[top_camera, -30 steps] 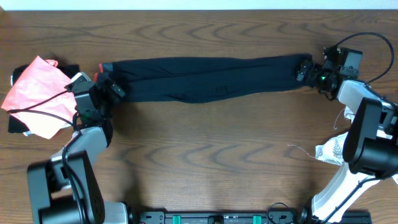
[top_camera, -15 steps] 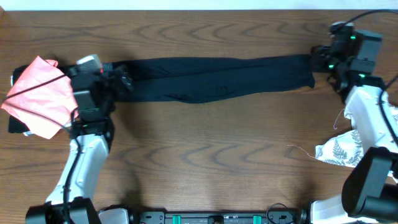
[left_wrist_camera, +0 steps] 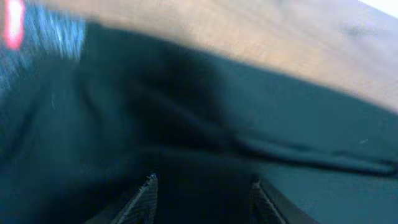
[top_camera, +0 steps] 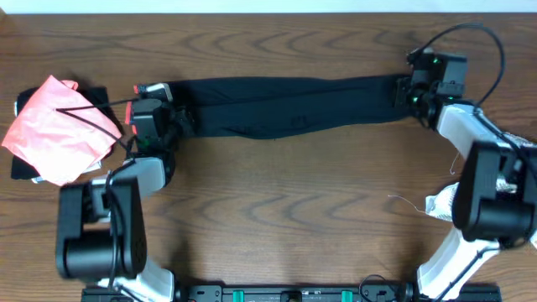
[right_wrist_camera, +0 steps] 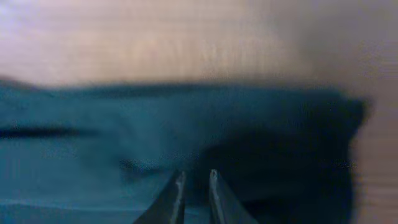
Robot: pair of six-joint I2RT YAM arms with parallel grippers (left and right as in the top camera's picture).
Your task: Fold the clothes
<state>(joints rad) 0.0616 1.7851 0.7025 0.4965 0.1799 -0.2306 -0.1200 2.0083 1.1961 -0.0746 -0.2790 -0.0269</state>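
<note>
Surface, overhead: dark brown wood-grain table (top_camera: 277,193) is filling the view, with both arm bases sitting at 6 o'clock.
Task garment, overhead: black leggings (top_camera: 285,105) are lying stretched flat from 9 to 3 o'clock across the far half of the table, the coral-red waistband edge (top_camera: 151,87) at the 9 o'clock end.
Left gripper, overhead: left gripper (top_camera: 180,122) is moving above the waist end of the leggings, pointing toward 3 o'clock.
Right gripper, overhead: right gripper (top_camera: 403,91) is moving above the cuff end, pointing toward 9 o'clock.
Other clothes, overhead: coral-pink cloth (top_camera: 54,130) is lying at 9 o'clock, well apart from the white leaf-print cloth (top_camera: 445,205), which is lying partly under the right arm at 4 o'clock.
Left wrist view: blurred black leggings (left_wrist_camera: 280,124) are covering most of the frame, with bare table (left_wrist_camera: 217,31) showing at 12 o'clock and a red streak of waistband edge (left_wrist_camera: 13,22) at 10 o'clock.
Left pincer: left gripper (left_wrist_camera: 202,183) is standing spread, its fingertips (left_wrist_camera: 148,186) set apart with dark cloth between them.
Right wrist view: blurred leggings (right_wrist_camera: 93,124) are lying across the middle, their end showing at 3 o'clock, with table (right_wrist_camera: 186,37) at 12 o'clock.
Right pincer: right gripper (right_wrist_camera: 196,186) is pressing nearly together, its fingertips (right_wrist_camera: 176,193) above the leggings' cloth with only a thin slit between them.
</note>
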